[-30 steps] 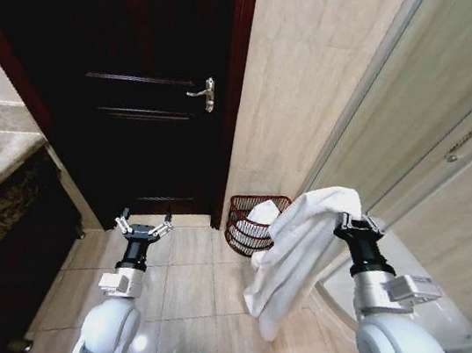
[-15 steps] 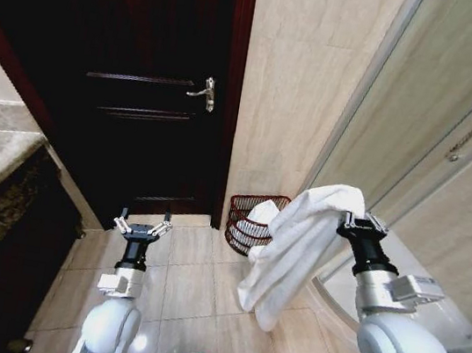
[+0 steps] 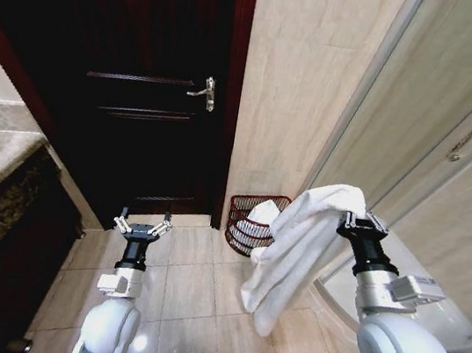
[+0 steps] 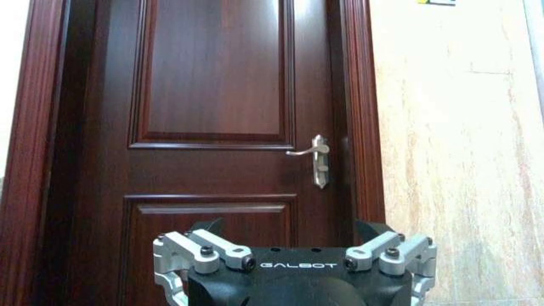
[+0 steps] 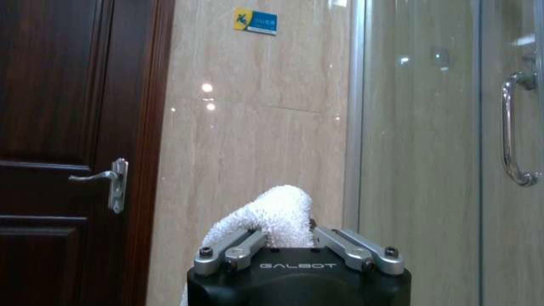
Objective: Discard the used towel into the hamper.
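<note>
Right gripper [image 3: 356, 219] clamped on fluffy white terry towel [image 3: 296, 248], hanging in folds just in front of round reddish wicker hamper [image 3: 251, 223] on tiled floor by wall, left gripper [image 3: 142, 227] spread open, facing dark panelled door [image 3: 143, 83].

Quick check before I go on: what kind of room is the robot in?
Most likely a bathroom: glass shower door with a bar handle, tiled wall and floor, and a hamper in the corner. The right gripper holds a white towel.

- Towel [image 3: 298, 239]: white, nubby terry cloth.
- Hamper [image 3: 242, 222]: reddish-brown openwork bars.
- Door [image 3: 143, 83]: dark, polished wood; metal handle [image 3: 204, 92].
- Wall [image 3: 294, 87]: glossy beige tile.
</note>
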Controlling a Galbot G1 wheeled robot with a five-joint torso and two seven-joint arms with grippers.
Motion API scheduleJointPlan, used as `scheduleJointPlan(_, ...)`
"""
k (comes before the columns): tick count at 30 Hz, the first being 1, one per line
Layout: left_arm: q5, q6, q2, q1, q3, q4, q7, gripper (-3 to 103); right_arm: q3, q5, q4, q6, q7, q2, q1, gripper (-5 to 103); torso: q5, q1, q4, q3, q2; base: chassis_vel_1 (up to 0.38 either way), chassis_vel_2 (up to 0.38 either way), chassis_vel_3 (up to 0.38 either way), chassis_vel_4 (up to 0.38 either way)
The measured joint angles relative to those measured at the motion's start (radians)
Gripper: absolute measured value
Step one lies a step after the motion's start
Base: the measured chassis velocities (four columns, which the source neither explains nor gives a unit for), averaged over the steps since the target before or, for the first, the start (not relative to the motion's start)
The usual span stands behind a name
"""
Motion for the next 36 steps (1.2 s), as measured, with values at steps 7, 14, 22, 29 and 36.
scheduleJointPlan(7,0.000,0.000,0.001,-0.003,-0.001,0.000,0.000,100,0.000,0.000,0.000,0.003,-0.001,-0.001,-0.001,8,0.0001,0.000,0.0001,0.000,-0.001,-0.069,0.079,0.085,-0.072)
scheduleJointPlan(14,-0.006,0.006,0.003,-0.003,-0.002,0.000,0.000,100,-0.001,0.000,0.000,0.003,0.001,-0.002,0.003,8,0.0000,0.000,0.0000,-0.001,-0.002,-0.086,0.089,0.080,-0.084)
scheduleJointPlan(22,-0.016,0.025,0.004,0.000,-0.001,-0.008,0.001,100,-0.001,0.000,0.000,0.003,0.002,-0.006,0.007,8,0.0000,-0.001,0.0001,-0.001,-0.002,-0.049,0.058,0.067,-0.056)
scheduleJointPlan(29,-0.014,0.028,0.004,0.000,0.001,-0.011,0.003,100,-0.001,0.001,-0.003,0.003,0.003,-0.007,0.008,8,0.0001,-0.001,-0.0001,-0.001,-0.003,-0.064,0.076,0.088,-0.066)
scheduleJointPlan(36,-0.006,0.015,-0.001,-0.009,0.011,-0.001,-0.008,100,0.000,0.003,-0.006,0.001,0.012,-0.007,0.008,8,-0.0003,-0.001,0.0004,-0.001,-0.003,-0.045,0.108,0.109,-0.049)
